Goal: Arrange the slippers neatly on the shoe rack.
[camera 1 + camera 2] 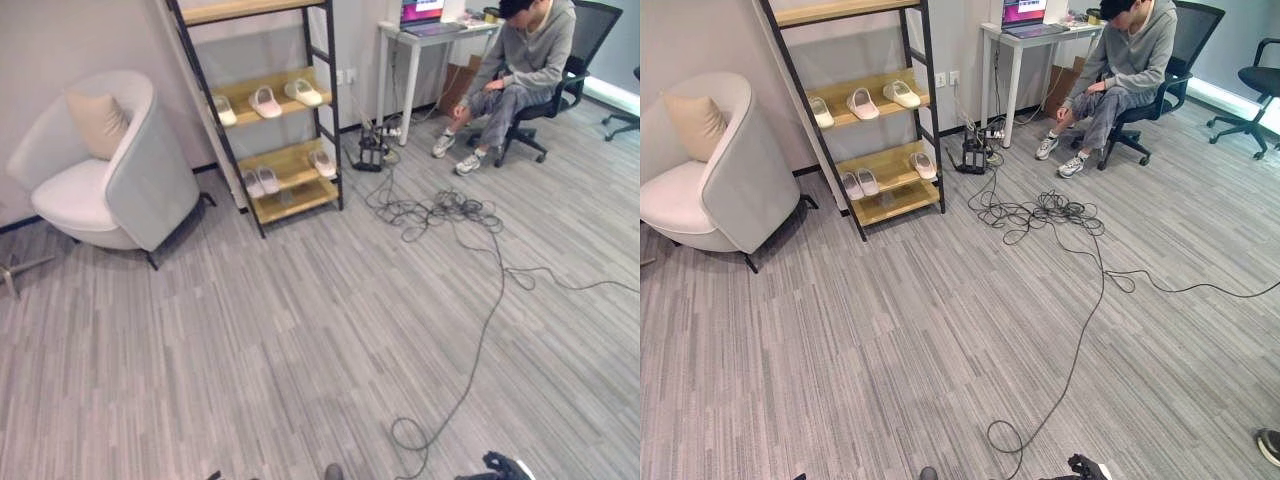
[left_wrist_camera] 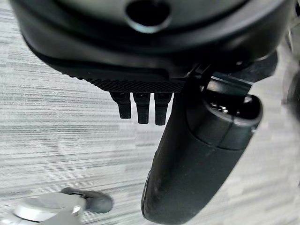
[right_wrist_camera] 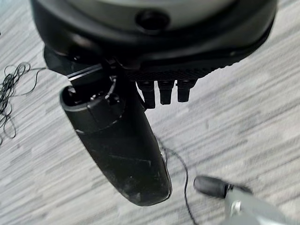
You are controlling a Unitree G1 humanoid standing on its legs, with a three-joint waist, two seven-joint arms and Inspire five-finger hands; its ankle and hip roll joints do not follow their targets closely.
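I am standing far from the black-framed shoe rack with wooden shelves (image 1: 268, 110), which is against the wall beside the pale round armchair (image 1: 110, 170). The light slippers are already on it: three on the middle shelf (image 1: 265, 101) and three on the lower shelf (image 1: 268, 180). My left hand (image 2: 187, 168) and my right hand (image 3: 122, 150) both hang over the grey striped floor (image 1: 300, 330), relaxed and holding nothing. I think the placing is finished, or I must walk closer to straighten the pairs. A tangled black cable (image 1: 440, 210) lies near.
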